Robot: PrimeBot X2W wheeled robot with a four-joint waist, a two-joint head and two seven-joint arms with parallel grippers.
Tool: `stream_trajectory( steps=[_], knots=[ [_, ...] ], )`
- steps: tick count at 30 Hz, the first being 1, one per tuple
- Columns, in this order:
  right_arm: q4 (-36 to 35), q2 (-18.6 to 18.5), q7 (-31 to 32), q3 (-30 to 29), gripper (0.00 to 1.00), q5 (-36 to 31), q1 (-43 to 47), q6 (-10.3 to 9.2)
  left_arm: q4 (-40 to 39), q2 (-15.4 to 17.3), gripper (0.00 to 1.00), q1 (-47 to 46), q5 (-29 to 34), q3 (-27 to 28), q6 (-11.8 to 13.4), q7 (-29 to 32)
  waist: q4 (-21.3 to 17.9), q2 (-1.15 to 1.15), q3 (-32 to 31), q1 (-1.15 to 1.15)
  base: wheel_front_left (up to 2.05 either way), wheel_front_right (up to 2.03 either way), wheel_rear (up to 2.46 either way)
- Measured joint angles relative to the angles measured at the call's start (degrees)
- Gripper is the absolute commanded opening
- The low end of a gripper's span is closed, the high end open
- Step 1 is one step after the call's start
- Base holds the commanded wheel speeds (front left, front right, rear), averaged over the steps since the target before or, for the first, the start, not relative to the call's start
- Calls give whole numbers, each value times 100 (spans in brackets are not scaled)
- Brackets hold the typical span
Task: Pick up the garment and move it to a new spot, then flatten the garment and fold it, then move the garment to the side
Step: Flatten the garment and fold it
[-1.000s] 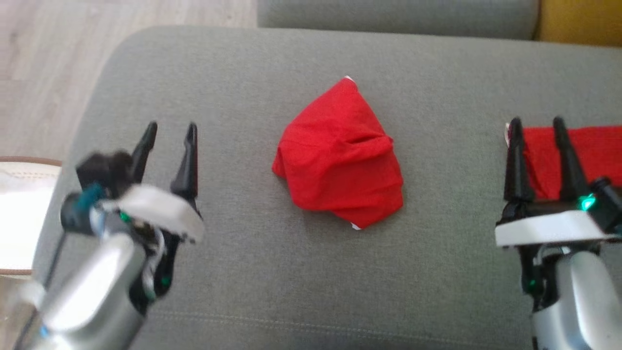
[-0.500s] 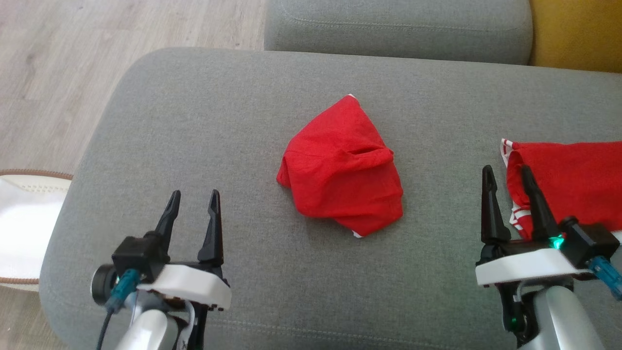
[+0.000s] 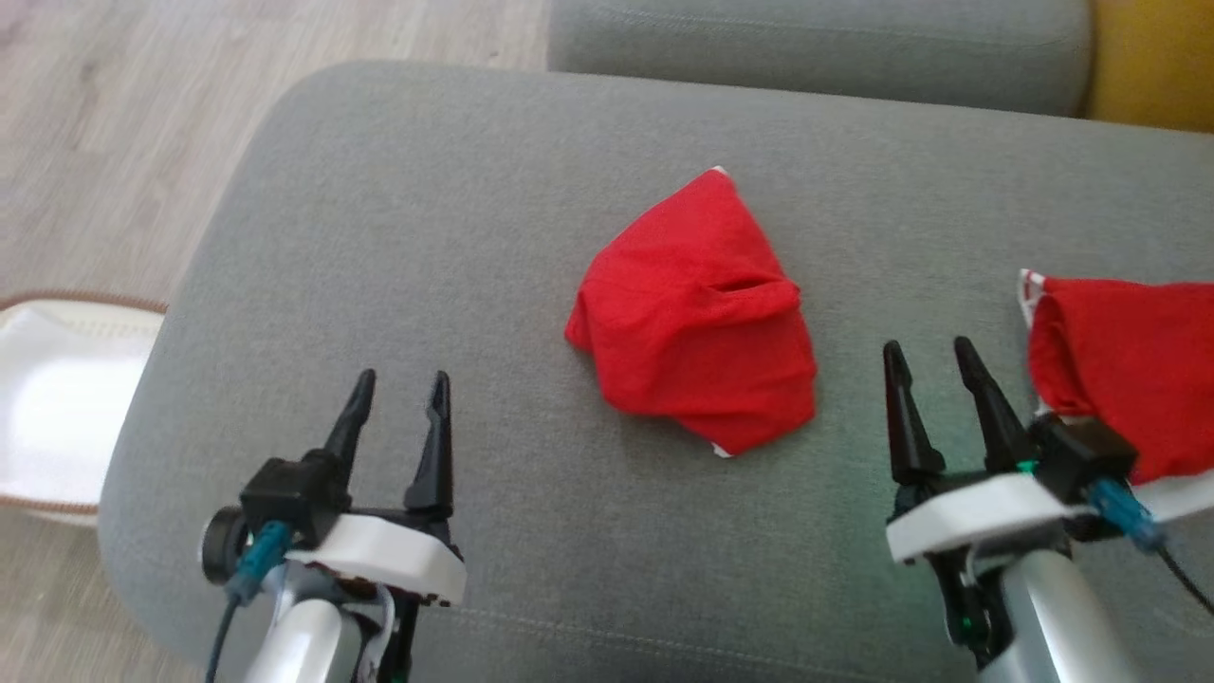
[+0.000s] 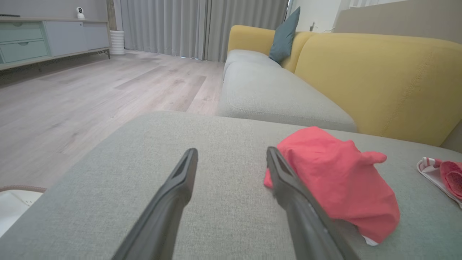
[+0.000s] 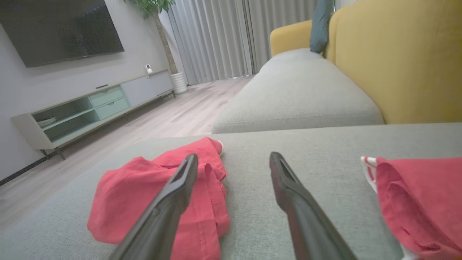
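A crumpled red garment [image 3: 697,313] lies in a heap in the middle of the grey sofa cushion [image 3: 398,209]. My left gripper [image 3: 402,377] stands open over the cushion's near left part, well short of the garment, with nothing between its fingers. In the left wrist view the garment [image 4: 339,180] sits just right of that open gripper [image 4: 231,151]. My right gripper [image 3: 928,344] is open too, near the garment's right side and holding nothing. In the right wrist view the garment [image 5: 122,195] lies behind the left finger of the gripper [image 5: 232,156].
A second red garment with white trim [image 3: 1119,370] lies at the cushion's right edge, just right of my right gripper. A white basket with a brown rim [image 3: 57,379] stands on the wooden floor at the left. Another grey cushion [image 3: 816,47] and a yellow backrest [image 3: 1152,66] lie beyond.
Both grippers have drawn back toward the cushion's near edge, still open. The right one has shifted left, off the right-hand garment. The camera has shifted; the middle garment has not moved.
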Motion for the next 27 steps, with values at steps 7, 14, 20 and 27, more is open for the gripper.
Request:
stream_trajectory(
  steps=[7, 14, 20, 27],
  knots=[
    [700, -3, 200, 383, 100, 357, -632, 0, 188, -157, 100, -63, 152, 81, -222, -1, 257, 0, 185, 0, 0, 0, 0],
    [1416, -7, 272, 560, 100, 712, -1054, 0, 292, -249, 100, -138, 246, 125, -353, 0, 465, 0, 317, 0, 0, 0, 0],
    [2012, -18, 236, 733, 100, 798, -1530, 0, 343, -330, 100, -209, 291, 140, -430, 0, 607, 0, 437, 0, 0, 0, 0],
    [2538, -29, 43, 753, 100, 706, -1902, 0, 385, -364, 100, -274, 342, 137, -501, 0, 730, 0, 523, 0, 0, 0, 0]
  ],
)
